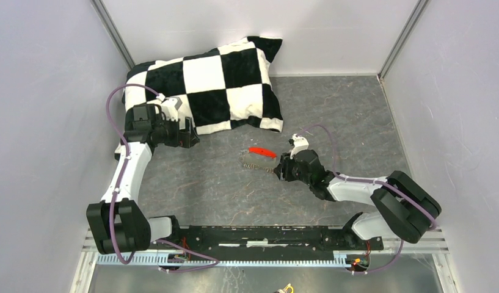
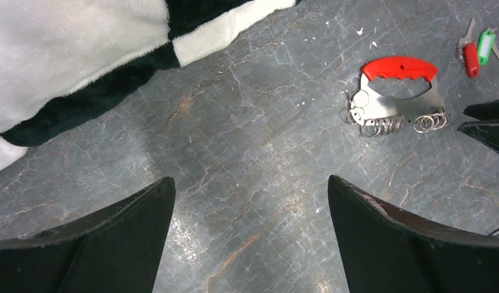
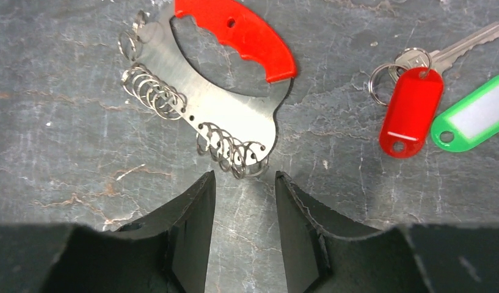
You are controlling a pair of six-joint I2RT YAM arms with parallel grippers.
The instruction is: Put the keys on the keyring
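Grey, marbled tabletop (image 1: 204,183) is filling the overhead view, with pale walls (image 1: 45,91) closing it in on three sides. A black-and-white checked pillow (image 1: 216,85) is lying in the upper middle of the frame.

Near the centre of the overhead view the keyring (image 1: 259,157) is lying flat on the table: a curved metal plate with a bright red grip along one edge and small wire rings threaded through holes along the other. In the right wrist view it (image 3: 234,116) is sitting in the upper middle of the frame.

The keys are lying just beside it, at the right of the right wrist view: one with a red tag (image 3: 411,110), one with a green tag (image 3: 473,116), touching each other and not attached to the keyring. In the overhead view they are too small to make out.

The right gripper (image 3: 244,180) is pointing at the ringed edge of the plate, fingers parted and holding nothing, the nearest rings lying just beyond its tips.

The left gripper (image 2: 250,183) is hanging over bare table by the pillow's lower edge, fingers spread wide and holding nothing, well apart from the keyring (image 2: 399,67) at the upper right of its view
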